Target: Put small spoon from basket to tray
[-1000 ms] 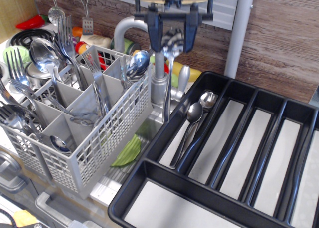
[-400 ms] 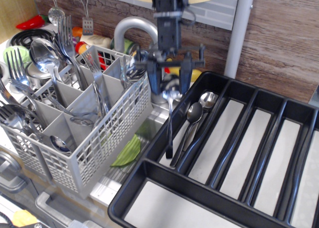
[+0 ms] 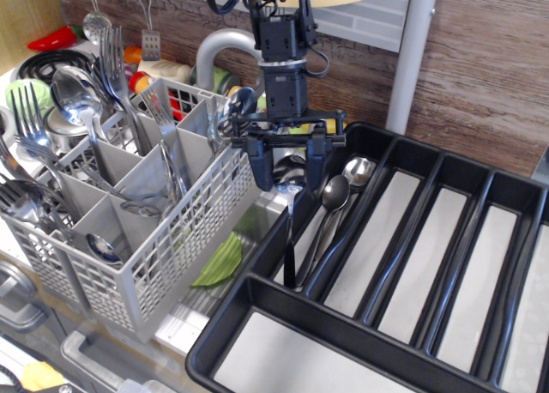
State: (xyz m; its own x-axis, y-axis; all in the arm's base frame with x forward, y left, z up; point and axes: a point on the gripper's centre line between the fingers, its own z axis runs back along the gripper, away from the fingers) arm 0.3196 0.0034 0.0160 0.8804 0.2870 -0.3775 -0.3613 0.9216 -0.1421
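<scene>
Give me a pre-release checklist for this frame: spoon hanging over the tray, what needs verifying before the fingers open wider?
1. Grip: gripper part open around the small spoon at its bowl end: ok.
2. Spoon hangs roughly upright, handle down: ok.
3. Handle tip inside the tray's leftmost long compartment: ok.
4. Tip touching the compartment floor: cannot tell.
5. Clear of the two spoons already lying there: cannot tell, very close.
6. Clear of the basket: ok.
</scene>
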